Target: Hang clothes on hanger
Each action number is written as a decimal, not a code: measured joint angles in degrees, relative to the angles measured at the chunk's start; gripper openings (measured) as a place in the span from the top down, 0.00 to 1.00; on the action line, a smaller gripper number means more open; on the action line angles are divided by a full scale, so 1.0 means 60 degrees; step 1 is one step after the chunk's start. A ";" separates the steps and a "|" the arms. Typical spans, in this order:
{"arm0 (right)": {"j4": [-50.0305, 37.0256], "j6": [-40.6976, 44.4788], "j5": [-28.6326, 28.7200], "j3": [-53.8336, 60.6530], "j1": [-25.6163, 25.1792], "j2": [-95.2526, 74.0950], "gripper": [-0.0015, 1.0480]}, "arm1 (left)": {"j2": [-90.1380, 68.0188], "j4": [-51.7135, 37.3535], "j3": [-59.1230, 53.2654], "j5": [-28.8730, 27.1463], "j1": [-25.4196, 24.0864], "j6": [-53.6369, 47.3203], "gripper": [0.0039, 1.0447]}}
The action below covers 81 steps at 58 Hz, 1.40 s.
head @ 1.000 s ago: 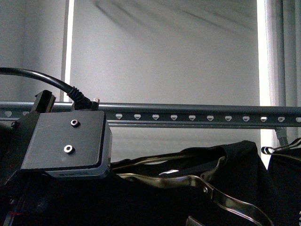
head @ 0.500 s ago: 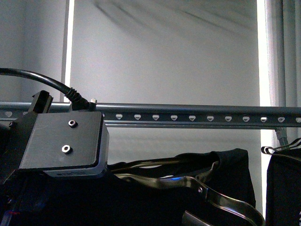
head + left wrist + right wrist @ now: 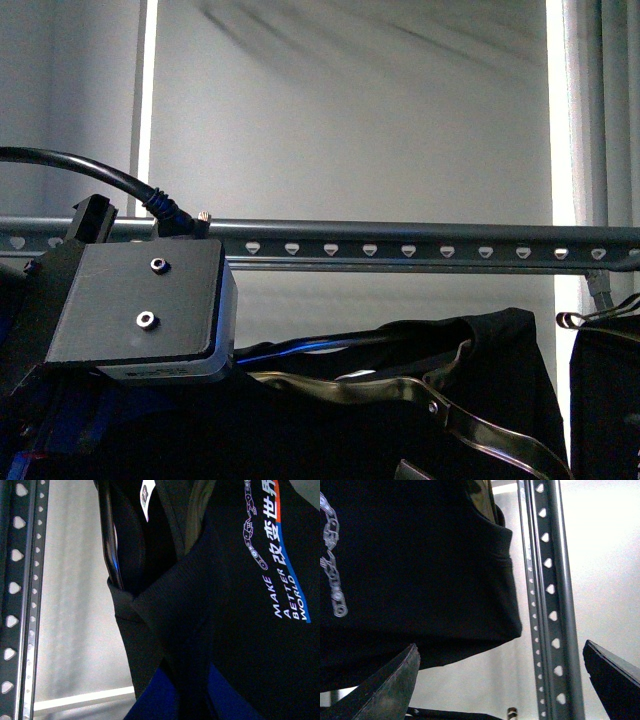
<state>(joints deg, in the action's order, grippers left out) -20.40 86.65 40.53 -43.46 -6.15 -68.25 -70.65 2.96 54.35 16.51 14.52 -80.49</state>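
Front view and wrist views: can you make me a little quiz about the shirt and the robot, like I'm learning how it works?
1. True or false: in the front view, the black T-shirt is higher than the grey rail.
2. Pick one: in the left wrist view, which English words are printed on the T-shirt? A) MAKE A BETTER WORLD B) JUST DO IT C) HELLO ROBOT
3. Fill in the blank: in the right wrist view, the right gripper has its jaws wide ____.

Key: 1 false, it is below the rail. 2 A. 3 open.
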 joint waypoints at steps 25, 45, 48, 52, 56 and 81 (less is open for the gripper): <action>0.0878 0.1180 -0.1898 -0.2208 0.1526 -0.2135 0.07 | 0.0000 0.0000 0.0000 -0.0007 0.0004 0.0000 0.96; 0.0601 0.0867 -0.3005 -0.3621 0.2142 -0.3676 0.37 | 0.0000 0.0000 0.0000 -0.0015 0.0004 0.0004 0.96; 0.0510 0.0769 -0.3078 -0.3676 0.2157 -0.3770 0.46 | 0.0000 0.0000 0.0000 -0.0025 0.0000 0.0004 0.96; 0.0372 0.0678 -0.3140 -0.3712 0.2157 -0.3861 0.59 | 0.0000 0.0000 0.0000 -0.0047 0.0000 0.0004 0.96; 0.0310 0.0619 -0.3162 -0.3712 0.2160 -0.3876 0.69 | 0.0000 0.0000 0.0000 -0.0055 0.0000 0.0004 0.96; 0.0586 0.0117 -0.2732 -0.2871 0.1596 -0.3577 0.96 | 0.0036 -0.0066 0.0109 0.0029 -0.0004 0.0080 0.49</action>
<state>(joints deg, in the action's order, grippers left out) -16.88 87.35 24.14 -60.69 3.42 -89.71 -70.43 2.57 55.00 16.69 14.50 -80.01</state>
